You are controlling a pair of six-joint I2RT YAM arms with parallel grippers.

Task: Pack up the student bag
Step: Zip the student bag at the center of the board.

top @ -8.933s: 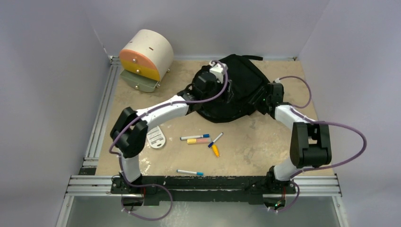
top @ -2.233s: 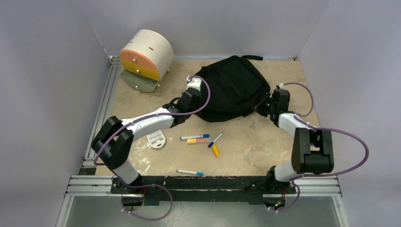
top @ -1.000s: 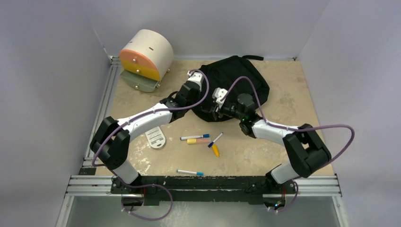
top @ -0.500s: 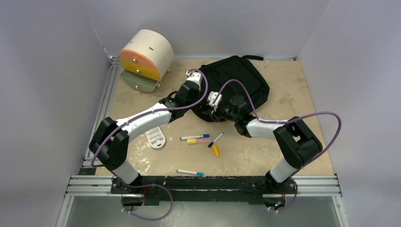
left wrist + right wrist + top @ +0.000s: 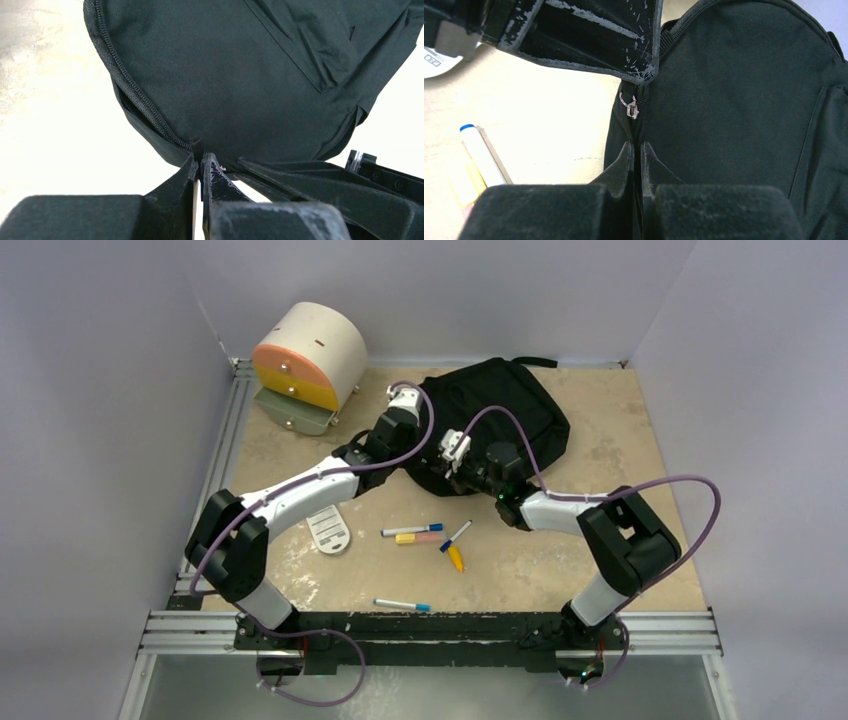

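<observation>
The student bag (image 5: 505, 415) is a black fabric backpack lying flat at the back middle of the table. Both grippers meet at its near left edge. My left gripper (image 5: 200, 159) is shut on the fabric at the end of the zipper (image 5: 135, 97), where the bag's edge (image 5: 235, 90) curves. My right gripper (image 5: 636, 146) is shut on the same seam of the bag (image 5: 734, 110), just below a small metal zipper ring (image 5: 630, 107). One left finger (image 5: 594, 37) shows at the top of the right wrist view. In the top view the grippers' tips are hidden under the wrists (image 5: 440, 455).
A cream-and-orange drawer box (image 5: 305, 355) stands at the back left with its drawer out. Several markers (image 5: 425, 533) lie on the table before the bag, another marker (image 5: 402, 604) lies nearer the arms, and a white tag (image 5: 330, 530) lies to the left.
My right gripper swung in from the bag's right side to its near left edge and closed on the seam beside the left gripper. The left gripper closed on the bag.
</observation>
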